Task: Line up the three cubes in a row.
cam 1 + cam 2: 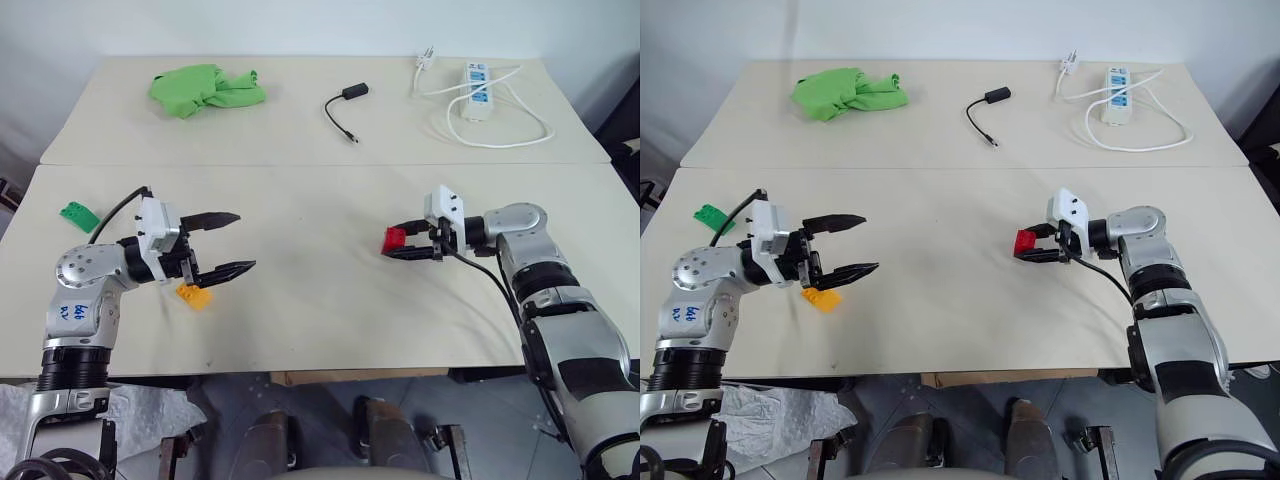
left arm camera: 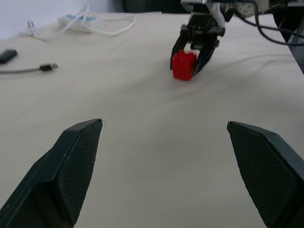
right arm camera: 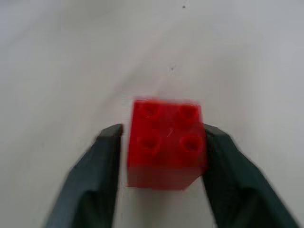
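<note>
— So where are the blocks on the surface point(image 1: 330, 300)?
— Red cube point(image 1: 395, 239) sits between the right gripper's point(image 1: 403, 245) barely parted fingers. Orange-yellow cube point(image 1: 194, 295) lies under the left gripper point(image 1: 236, 243), fingers spread wide. Green cube point(image 1: 78, 215) far left.

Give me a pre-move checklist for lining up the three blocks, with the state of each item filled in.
1. Red cube sits between the right gripper's fingers: ok.
2. Firm grip on the red cube: cannot tell; a thin gap shows beside one finger in the right wrist view.
3. Left gripper open and holding nothing: ok.
4. Orange-yellow cube lies free on the table just below the left gripper: ok.
5. Green cube near the table's left edge, far from the others: not ok.
</note>
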Robot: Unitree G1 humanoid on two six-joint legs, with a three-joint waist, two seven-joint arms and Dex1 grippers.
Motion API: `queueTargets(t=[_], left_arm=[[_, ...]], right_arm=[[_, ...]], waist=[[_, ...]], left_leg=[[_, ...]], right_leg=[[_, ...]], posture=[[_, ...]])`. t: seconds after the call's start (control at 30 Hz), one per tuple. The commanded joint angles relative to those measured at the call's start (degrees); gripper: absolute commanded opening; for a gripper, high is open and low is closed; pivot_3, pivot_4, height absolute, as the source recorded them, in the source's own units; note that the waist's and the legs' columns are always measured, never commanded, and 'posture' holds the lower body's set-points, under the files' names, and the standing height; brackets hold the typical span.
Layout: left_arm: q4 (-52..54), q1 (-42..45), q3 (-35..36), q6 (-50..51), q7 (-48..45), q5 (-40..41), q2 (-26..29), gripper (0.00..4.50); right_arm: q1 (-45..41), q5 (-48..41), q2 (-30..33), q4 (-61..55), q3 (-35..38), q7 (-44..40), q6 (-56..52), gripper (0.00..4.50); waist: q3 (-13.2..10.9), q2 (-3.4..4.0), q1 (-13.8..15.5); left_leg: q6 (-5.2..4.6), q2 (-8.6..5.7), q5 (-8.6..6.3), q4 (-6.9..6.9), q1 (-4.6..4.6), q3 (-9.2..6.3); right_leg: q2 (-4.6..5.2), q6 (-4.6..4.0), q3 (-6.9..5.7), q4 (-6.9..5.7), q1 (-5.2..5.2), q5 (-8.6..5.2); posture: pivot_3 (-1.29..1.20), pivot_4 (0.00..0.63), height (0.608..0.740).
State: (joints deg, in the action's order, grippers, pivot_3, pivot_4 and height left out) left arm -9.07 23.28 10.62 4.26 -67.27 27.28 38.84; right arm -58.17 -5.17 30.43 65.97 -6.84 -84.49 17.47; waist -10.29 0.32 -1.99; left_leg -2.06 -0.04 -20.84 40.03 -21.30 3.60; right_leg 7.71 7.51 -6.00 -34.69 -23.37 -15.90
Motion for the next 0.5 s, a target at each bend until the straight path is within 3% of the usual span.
queueTargets(t=[0.03,0.1,0.27,0.5], left_arm=[[1.2,-1.1,3.8,-0.1,1.1,1.3,1.9,4.50],[0.9,-2.0,5.7,0.4,1.9,1.6,2.6,4.50],[-1.9,-8.3,13.1,-1.1,3.9,1.4,5.3,4.50],[-2.3,-25.3,28.6,-0.6,13.0,2.9,3.5,4.50]], right_arm=[[-1.5,-0.9,0.1,0.6,2.2,-3.6,1.6,3.77],[-1.8,-1.6,0.7,0.2,3.3,-5.2,2.2,4.43],[-0.9,-7.2,2.2,-5.9,6.7,-8.0,0.9,4.47],[11.2,-22.8,2.3,-33.7,9.7,-6.4,-11.4,4.47]], waist=[[0.0,0.01,0.0],[0.0,0.01,0.0],[-0.1,0.11,-0.1],[-0.1,0.14,-0.3]], left_leg=[[0.00,0.00,0.00,0.00,0.00,0.00],[0.00,-0.01,0.00,0.00,0.00,0.00],[0.01,-0.01,0.00,-0.01,0.00,-0.01],[0.09,0.09,-0.06,-0.08,0.03,-0.04]], right_leg=[[0.00,0.00,0.00,-0.01,0.00,0.00],[0.01,0.00,0.00,-0.01,0.00,0.00],[0.04,0.00,0.01,0.00,-0.01,0.00],[0.06,-0.05,-0.16,0.00,-0.03,-0.02]], posture=[[0.00,0.150,0.740],[0.00,0.150,0.740],[0.00,0.150,0.740],[0.00,0.150,0.740]])
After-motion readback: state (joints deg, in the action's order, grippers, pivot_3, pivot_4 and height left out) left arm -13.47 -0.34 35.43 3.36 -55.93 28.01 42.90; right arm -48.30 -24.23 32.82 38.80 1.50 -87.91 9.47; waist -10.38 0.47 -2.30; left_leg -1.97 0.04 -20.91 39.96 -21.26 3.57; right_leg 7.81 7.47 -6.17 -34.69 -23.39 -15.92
